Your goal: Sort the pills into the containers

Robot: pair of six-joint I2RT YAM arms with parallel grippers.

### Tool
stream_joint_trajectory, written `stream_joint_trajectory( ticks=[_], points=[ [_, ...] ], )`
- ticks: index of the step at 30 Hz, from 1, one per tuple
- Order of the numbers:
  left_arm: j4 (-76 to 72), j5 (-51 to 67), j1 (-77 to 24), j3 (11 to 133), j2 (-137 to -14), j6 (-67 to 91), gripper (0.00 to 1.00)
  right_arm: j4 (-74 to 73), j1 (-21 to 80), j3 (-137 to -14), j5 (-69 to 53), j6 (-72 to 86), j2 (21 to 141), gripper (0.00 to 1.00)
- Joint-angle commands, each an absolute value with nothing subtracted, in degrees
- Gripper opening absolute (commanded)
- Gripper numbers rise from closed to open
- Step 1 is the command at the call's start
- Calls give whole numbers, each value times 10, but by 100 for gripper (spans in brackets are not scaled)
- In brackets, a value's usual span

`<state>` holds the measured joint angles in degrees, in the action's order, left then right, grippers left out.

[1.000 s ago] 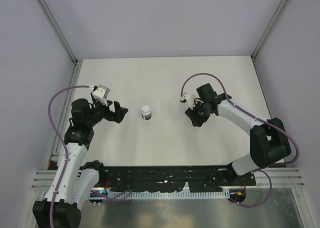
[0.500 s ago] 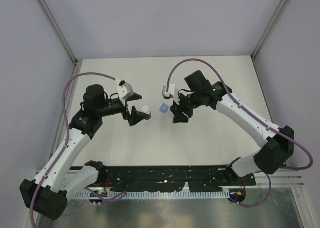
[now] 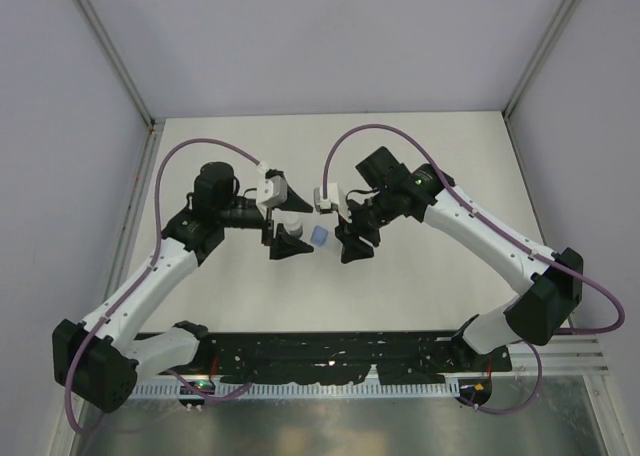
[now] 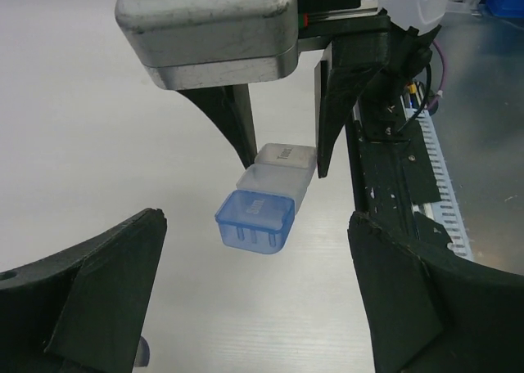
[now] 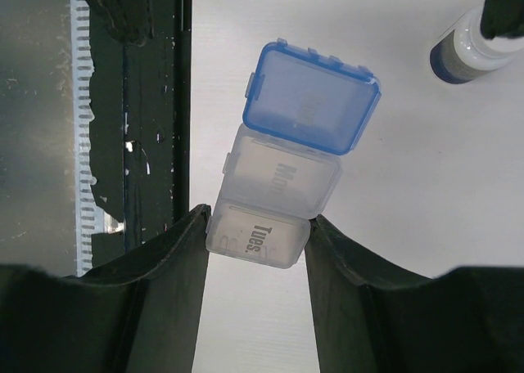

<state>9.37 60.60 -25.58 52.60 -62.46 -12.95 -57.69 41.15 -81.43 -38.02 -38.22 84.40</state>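
- Black slotted rail [image 3: 330, 351], along the near edge of the pale desk [image 3: 430, 156]: carries the arm bases. No loose pills can be seen anywhere.
- Right gripper [image 5: 256, 230]: clamped narrow on the "Tues." end cell of a clear three-cell plastic pill strip with one blue end cell [image 5: 282, 173]. The strip is held clear of the desk, near its middle.
- Strip, orientation: long axis runs out from the right gripper towards the left arm, blue cell [image 5: 311, 107] leading. Printed lids face the right wrist camera; all three are shut.
- Left gripper [image 4: 254, 224]: spread wide, holding nothing. The blue cell sits just ahead of its gap and touches neither finger.
- Round dark bottle with white cap [image 5: 467, 52]: upright on the desk, close by the left gripper, apart from the strip.
- Step in hand, as judged: passing the blue end across. Advised:
  - line the gap up with the strip's long axis;
  - close on the cell's side walls, not the lid;
  - release the right only once the left has gripped;
  - keep clear of the bottle.
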Motion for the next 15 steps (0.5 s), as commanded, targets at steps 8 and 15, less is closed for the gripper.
stream_joint_trajectory(
  ticks=[8,15],
  points=[
    [39,645,-291,548,-664,-129,85,-580,415,-831,-394,-395,828,18],
    [38,645,-299,552,-683,-127,72,-572,416,-824,-389,-391,815,18]
  ],
)
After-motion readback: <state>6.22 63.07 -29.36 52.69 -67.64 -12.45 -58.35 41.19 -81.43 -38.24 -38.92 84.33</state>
